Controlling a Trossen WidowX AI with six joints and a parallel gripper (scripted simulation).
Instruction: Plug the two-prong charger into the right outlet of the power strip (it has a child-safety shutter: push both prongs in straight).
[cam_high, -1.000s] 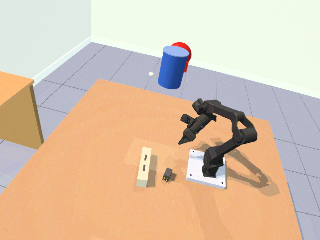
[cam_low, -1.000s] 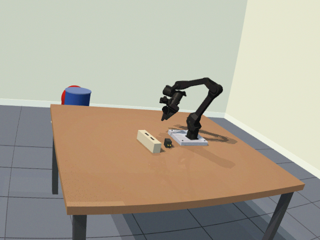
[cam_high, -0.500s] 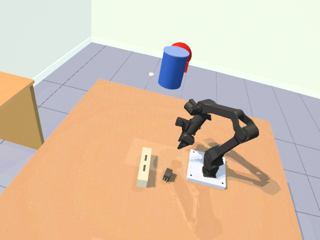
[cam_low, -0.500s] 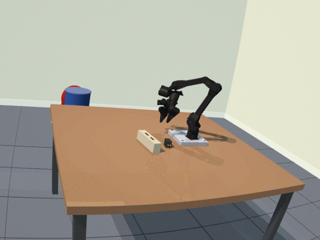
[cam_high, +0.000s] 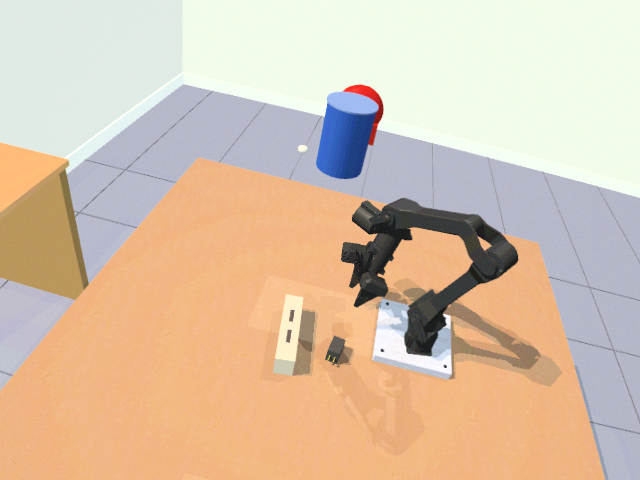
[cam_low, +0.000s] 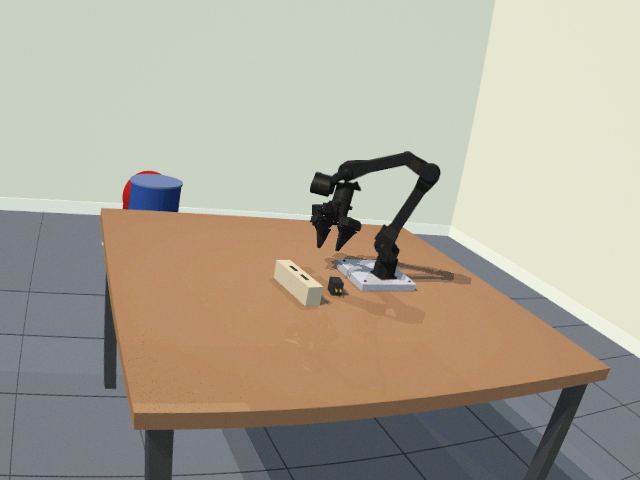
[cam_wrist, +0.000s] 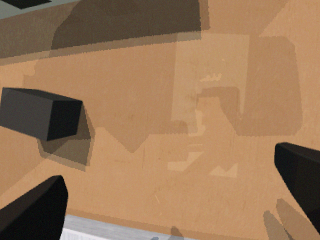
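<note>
The dark charger (cam_high: 336, 347) (cam_low: 335, 285) (cam_wrist: 27, 112) lies on the table between the power strip and the arm's base, its two yellow prongs pointing sideways, toward the near side in the exterior view. The cream power strip (cam_high: 285, 356) (cam_low: 294, 282) lies beside it with two dark outlets on top; in the wrist view only a bit of it shows at the top left corner. My gripper (cam_high: 354, 296) (cam_low: 327, 249) (cam_wrist: 172, 169) is open and empty, pointing down well above the table. In the wrist view the charger is beyond the left fingertip, left of the gap between the fingers.
The white base plate (cam_high: 395, 357) (cam_low: 385, 285) of the arm stands close to the charger, on the side away from the strip. A blue cylinder (cam_high: 345, 139) (cam_low: 155, 195) and a red object (cam_high: 378, 105) (cam_low: 127, 193) are beyond the table's far edge.
</note>
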